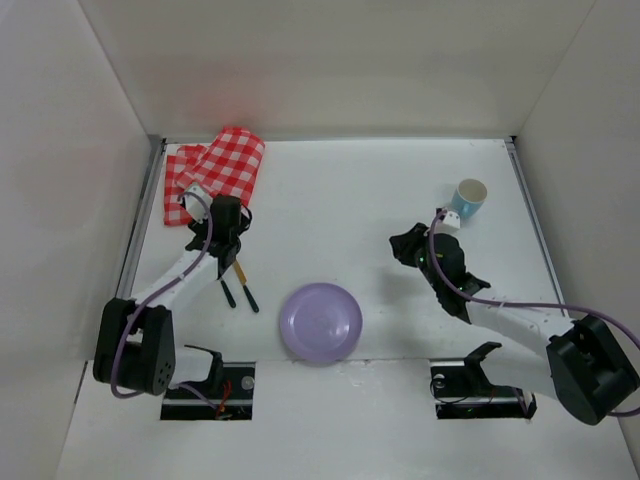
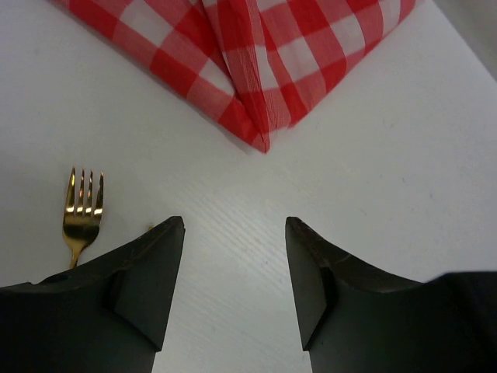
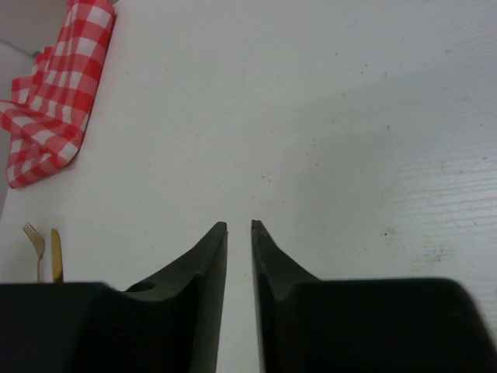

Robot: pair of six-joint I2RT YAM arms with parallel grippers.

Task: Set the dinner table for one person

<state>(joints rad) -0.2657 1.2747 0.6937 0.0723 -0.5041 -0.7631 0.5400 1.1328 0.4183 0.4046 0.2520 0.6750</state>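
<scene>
The dinner table (image 1: 350, 200) is a white tabletop. A lilac plate (image 1: 321, 322) lies at the front middle. A gold fork (image 2: 81, 210) and a gold knife (image 1: 241, 270), both with black handles, lie side by side left of the plate. A blue cup (image 1: 469, 197) stands upright at the back right. My left gripper (image 1: 226, 215) is open and empty, over bare table between the cutlery and the checked cloth (image 2: 256, 62). My right gripper (image 1: 404, 246) is empty, jaws almost together, low over bare table left of the cup.
The red-and-white checked cloth (image 1: 215, 170) lies crumpled at the back left corner, beside the metal rail (image 1: 140, 225). White walls enclose the table on three sides. The fork (image 3: 33, 237) and knife (image 3: 56, 252) show far left in the right wrist view.
</scene>
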